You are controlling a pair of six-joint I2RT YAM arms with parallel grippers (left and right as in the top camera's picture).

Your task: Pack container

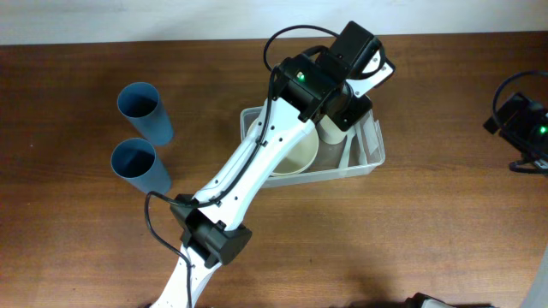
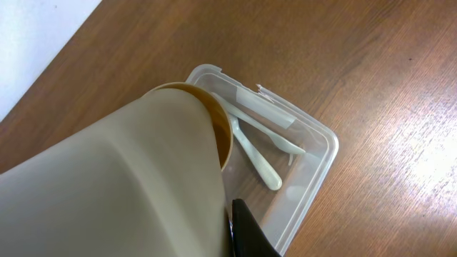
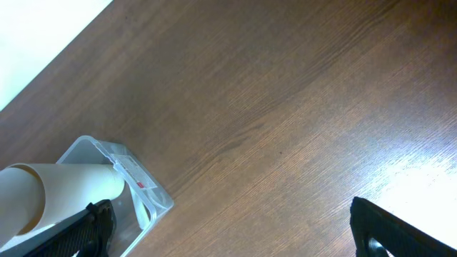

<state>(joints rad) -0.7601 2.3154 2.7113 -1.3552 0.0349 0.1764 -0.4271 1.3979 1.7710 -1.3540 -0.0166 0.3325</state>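
Cup (image 1: 332, 133) clamped in left hand (image 1: 341, 109), directly over container (image 1: 378, 159), beside bowl (image 1: 295, 158); right hand (image 1: 524, 128) gapes wide, well off to side.

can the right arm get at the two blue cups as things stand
Probably not. The right arm sits at the far right of the table, the blue cups at the far left, and the left arm, holding a cream cup over the container, stretches across between them.

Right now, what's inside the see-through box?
A cream bowl and white plastic cutlery, with a held cream cup above the box. The robot arm and cup hide the rest of the box.
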